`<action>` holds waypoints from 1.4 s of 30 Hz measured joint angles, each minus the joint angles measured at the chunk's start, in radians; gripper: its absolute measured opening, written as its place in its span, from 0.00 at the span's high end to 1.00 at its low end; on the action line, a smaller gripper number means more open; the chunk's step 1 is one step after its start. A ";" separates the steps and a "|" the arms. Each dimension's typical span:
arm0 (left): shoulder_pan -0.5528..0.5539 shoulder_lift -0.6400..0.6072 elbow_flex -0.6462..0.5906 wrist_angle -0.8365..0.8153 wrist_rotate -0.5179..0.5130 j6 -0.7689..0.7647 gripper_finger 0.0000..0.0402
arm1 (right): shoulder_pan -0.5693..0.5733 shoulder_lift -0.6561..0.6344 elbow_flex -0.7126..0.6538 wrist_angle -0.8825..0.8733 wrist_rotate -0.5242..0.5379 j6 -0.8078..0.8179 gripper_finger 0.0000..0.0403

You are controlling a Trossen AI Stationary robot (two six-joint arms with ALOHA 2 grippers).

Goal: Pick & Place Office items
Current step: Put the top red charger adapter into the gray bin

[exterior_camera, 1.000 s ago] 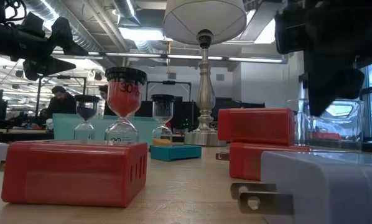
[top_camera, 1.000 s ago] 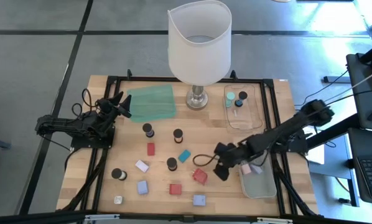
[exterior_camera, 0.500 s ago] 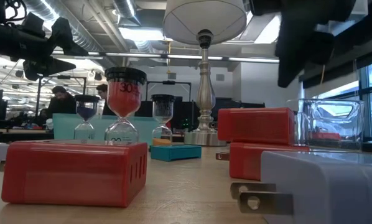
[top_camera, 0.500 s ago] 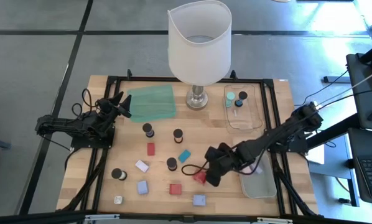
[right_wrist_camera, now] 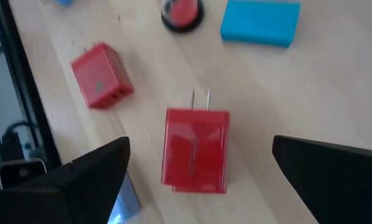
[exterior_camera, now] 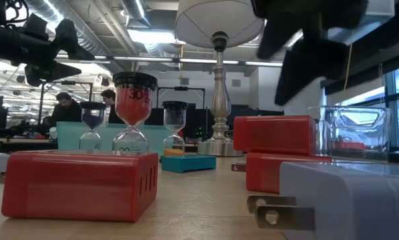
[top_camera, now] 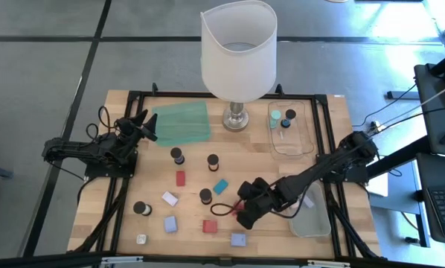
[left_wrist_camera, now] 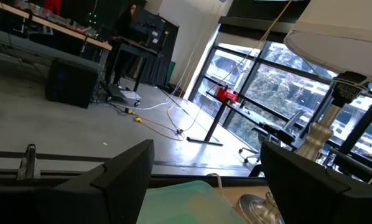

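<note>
Wooden counter point(top_camera: 334, 112) under big lamp point(top_camera: 237, 48). Your right hand point(right_wrist_camera: 195, 177), fingers spread wide, empty, hovers over red plug block point(right_wrist_camera: 196, 149). Left hand point(left_wrist_camera: 204, 180) waits wide near green mat point(top_camera: 181, 123). Few pieces sit in clear trays point(top_camera: 295, 143); most office items point(top_camera: 170, 223) remain scattered, unsorted.

Left arm point(top_camera: 88, 151): matte black links on a black base, thin black cable looped above the wrist.
Right arm point(top_camera: 319, 173): slender black links, dark cable looped beside the wrist.
Left gripper point(left_wrist_camera: 208, 180): two broad, flat black fingers.
Right gripper point(right_wrist_camera: 195, 168): two wide, flat black fingers.
</note>
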 joint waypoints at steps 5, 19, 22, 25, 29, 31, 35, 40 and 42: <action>0.000 0.000 0.000 0.000 0.000 0.000 0.28 | -0.002 0.011 0.000 -0.012 -0.018 0.000 0.01; 0.000 0.000 0.000 0.000 0.000 0.000 0.28 | -0.010 0.060 -0.001 0.026 -0.042 -0.031 0.01; 0.000 0.000 0.000 0.000 0.000 0.000 0.28 | -0.010 0.060 -0.001 0.033 -0.033 -0.037 0.01; 0.000 0.000 0.000 0.000 0.000 0.000 0.28 | -0.009 0.074 -0.001 0.044 -0.034 -0.047 0.01; 0.000 0.000 0.000 0.000 0.000 0.000 0.28 | -0.013 0.105 -0.001 0.050 -0.079 -0.051 0.01; 0.000 0.000 0.000 0.000 0.000 0.000 0.28 | -0.016 0.116 -0.001 0.052 -0.098 -0.053 0.01; 0.000 0.000 0.000 0.000 0.000 0.000 0.28 | -0.018 0.132 -0.002 0.052 -0.102 -0.056 0.01; 0.000 0.000 0.000 0.000 0.000 0.000 0.28 | -0.017 0.133 -0.002 0.051 -0.096 -0.074 0.01; 0.000 0.000 0.000 0.000 0.000 0.000 0.28 | -0.017 0.133 -0.002 0.049 -0.072 -0.087 0.01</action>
